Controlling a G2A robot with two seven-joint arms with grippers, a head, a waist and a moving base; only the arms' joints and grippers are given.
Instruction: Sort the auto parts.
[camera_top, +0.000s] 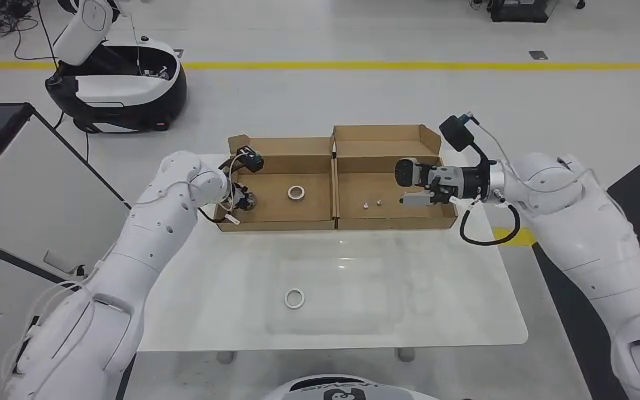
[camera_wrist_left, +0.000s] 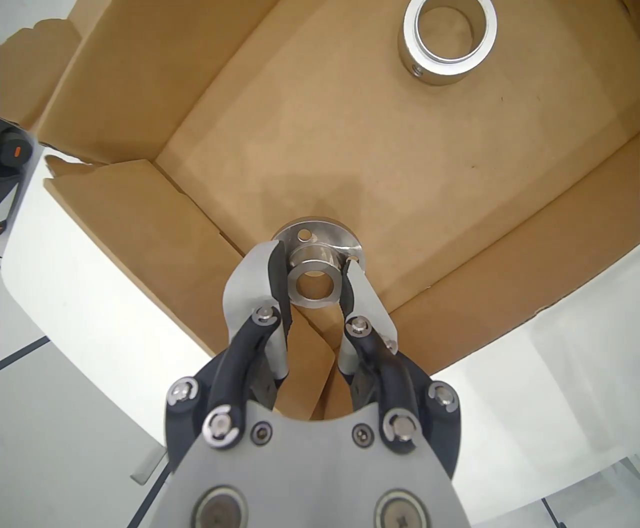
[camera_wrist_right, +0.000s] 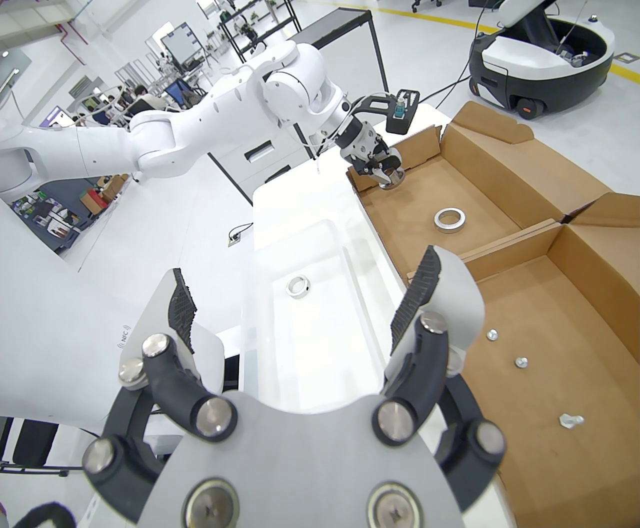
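Jaws of the left gripper (camera_wrist_left: 312, 280) pinch a silver flanged metal bushing (camera_wrist_left: 320, 234) inside the brown cardboard box (camera_wrist_left: 125, 100), probably to sort it there; the right gripper (camera_wrist_right: 305, 272) hangs spread and empty.

A white table (camera_top: 450, 290) lies under the left gripper (camera_top: 243, 200) and the right gripper (camera_top: 408, 186). Well beyond the left gripper and out to its outer side, a black-and-white wheeled cart (camera_top: 125, 85) stands on the grey floor, with dark cables (camera_top: 30, 30) trailing farther out. A yellow line (camera_top: 400, 66) crosses the floor well beyond both grippers. A small dark plate (camera_top: 538, 55) lies past that line, beyond the right gripper. Outward of the left gripper, off the table's edge, stands a black frame (camera_wrist_right: 376, 55), and near it a white cabinet (camera_wrist_right: 260, 155) with drawers. A floor socket (camera_wrist_right: 235, 239) sits by the table.
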